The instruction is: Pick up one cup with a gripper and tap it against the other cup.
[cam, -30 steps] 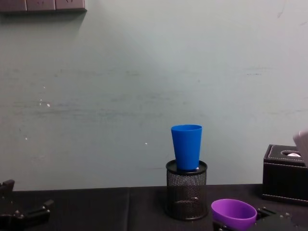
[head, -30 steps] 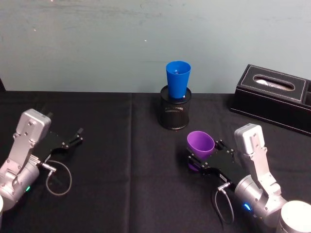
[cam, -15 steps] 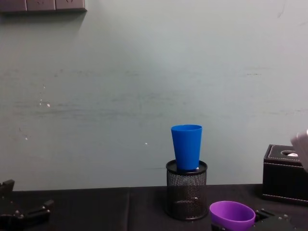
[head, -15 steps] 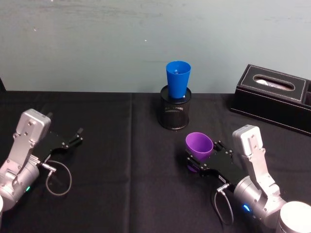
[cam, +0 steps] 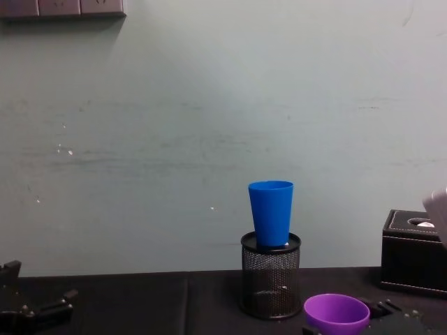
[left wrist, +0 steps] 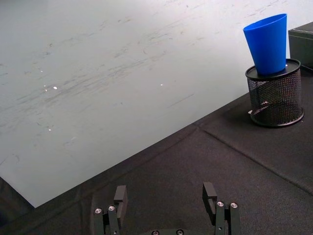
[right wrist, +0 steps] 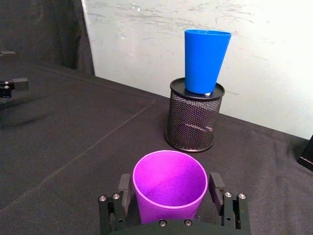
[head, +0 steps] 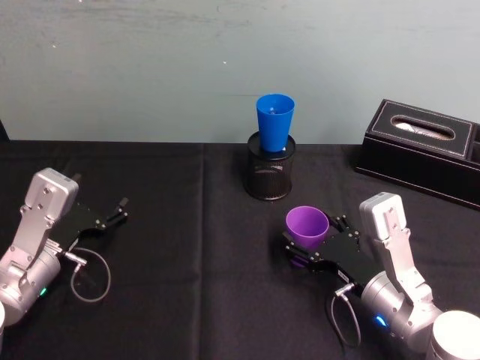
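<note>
The purple cup (head: pixel 307 228) stands upright between the fingers of my right gripper (head: pixel 310 241), which is open around it, at the table's right front; it shows large in the right wrist view (right wrist: pixel 169 186) and low in the chest view (cam: pixel 336 313). The blue cup (head: pixel 274 124) stands upright on a black mesh pen holder (head: pixel 270 177) at the middle back, a short way beyond the purple cup (right wrist: pixel 206 60) (cam: pixel 272 213) (left wrist: pixel 268 43). My left gripper (head: pixel 120 209) is held open above the table at the left (left wrist: pixel 166 203), holding nothing.
A black tissue box (head: pixel 424 150) sits at the back right, beside the pen holder's right. A black cloth covers the table (head: pixel 187 262). A pale wall rises right behind the pen holder.
My right gripper has opened wider around the purple cup, which now stands more upright. The left arm and the blue cup have not moved.
</note>
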You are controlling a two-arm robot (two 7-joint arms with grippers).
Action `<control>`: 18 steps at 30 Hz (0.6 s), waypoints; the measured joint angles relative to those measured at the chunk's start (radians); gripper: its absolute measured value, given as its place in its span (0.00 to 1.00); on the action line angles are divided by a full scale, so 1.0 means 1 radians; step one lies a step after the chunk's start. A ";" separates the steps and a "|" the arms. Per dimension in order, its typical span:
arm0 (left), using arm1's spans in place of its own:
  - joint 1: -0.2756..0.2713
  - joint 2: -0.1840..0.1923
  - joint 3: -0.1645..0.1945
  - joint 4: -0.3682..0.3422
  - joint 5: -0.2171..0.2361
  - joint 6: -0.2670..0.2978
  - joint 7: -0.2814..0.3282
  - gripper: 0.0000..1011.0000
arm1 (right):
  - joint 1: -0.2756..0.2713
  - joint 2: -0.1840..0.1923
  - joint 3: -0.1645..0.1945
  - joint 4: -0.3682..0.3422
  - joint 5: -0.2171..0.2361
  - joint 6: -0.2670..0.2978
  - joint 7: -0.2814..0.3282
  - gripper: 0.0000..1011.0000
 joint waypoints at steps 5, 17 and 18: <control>0.000 0.000 0.000 0.000 0.000 0.000 0.000 1.00 | 0.000 0.000 0.000 -0.001 0.000 0.000 0.000 0.99; 0.000 0.000 0.000 0.000 0.000 0.000 0.000 1.00 | 0.000 0.000 0.000 -0.001 0.002 0.001 -0.001 0.99; 0.000 0.000 0.000 0.000 0.000 0.000 0.000 1.00 | 0.000 0.000 0.000 -0.001 0.002 0.001 -0.001 0.99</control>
